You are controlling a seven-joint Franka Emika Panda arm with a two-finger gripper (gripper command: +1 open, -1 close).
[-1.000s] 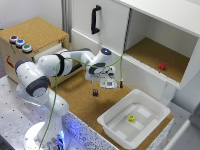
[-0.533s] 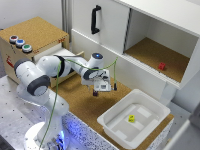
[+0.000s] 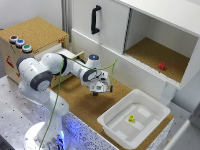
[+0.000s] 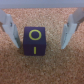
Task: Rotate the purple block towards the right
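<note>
The gripper point(image 4: 42, 31) is hanging low over the cork desk point(image 3: 85, 107) with its fingers point(image 4: 8, 29) spread apart on either side of the purple block point(image 4: 35, 40), touching neither face, which looks like a straddle set up for closing on it and turning it rightward. The block is sitting upright mid-desk, near the white tray point(image 3: 157, 107) at the desk's edge.

Wrist view shows the small dark purple block with yellow markings point(image 4: 35, 40) sitting between the 2 pale fingers point(image 4: 8, 31), bare cork on both sides of it. From outside, the gripper point(image 3: 95, 93) has open cork board point(image 3: 82, 102) around it, with the white plastic tub point(image 3: 112, 125) near on the exterior view's right and the white cabinet wall point(image 3: 112, 57) behind.
</note>
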